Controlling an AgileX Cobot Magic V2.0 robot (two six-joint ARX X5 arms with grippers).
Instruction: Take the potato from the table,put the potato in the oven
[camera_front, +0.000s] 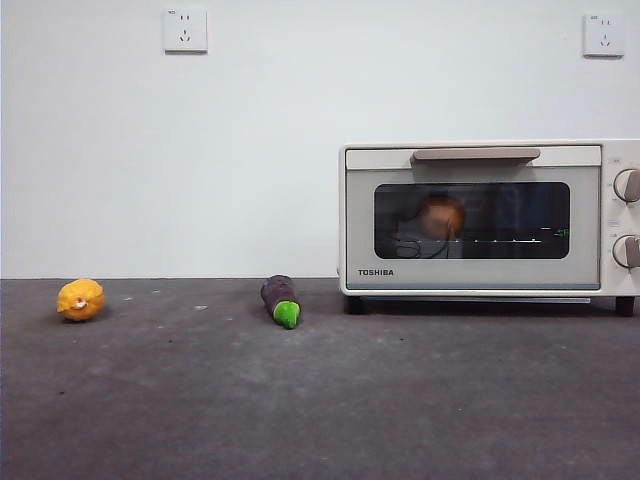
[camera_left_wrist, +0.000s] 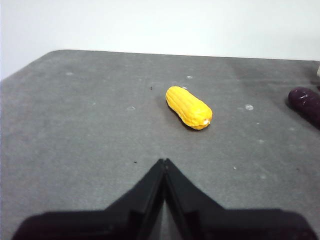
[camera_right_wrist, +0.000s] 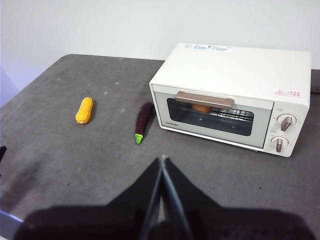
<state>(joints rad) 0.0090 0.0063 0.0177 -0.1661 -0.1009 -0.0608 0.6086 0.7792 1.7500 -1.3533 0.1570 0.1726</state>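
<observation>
Front view: potato (camera_front: 441, 216) inside the closed oven (camera_front: 480, 218); left claw (camera_left_wrist: 164, 165) and right claw (camera_right_wrist: 162, 162) pressed together, empty.

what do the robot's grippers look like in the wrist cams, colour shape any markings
Both look alike. The left gripper and the right gripper each show two plain matte black jaws, broad at the base and tapering to a thin wedge-shaped tip. The right one's inner edges look slightly greyer. No markings, labels or cables are visible, and no more of either arm shows.

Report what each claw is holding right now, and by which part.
Nothing is held. Left claw and right claw are shut, empty; the potato sits inside the closed oven.
</observation>
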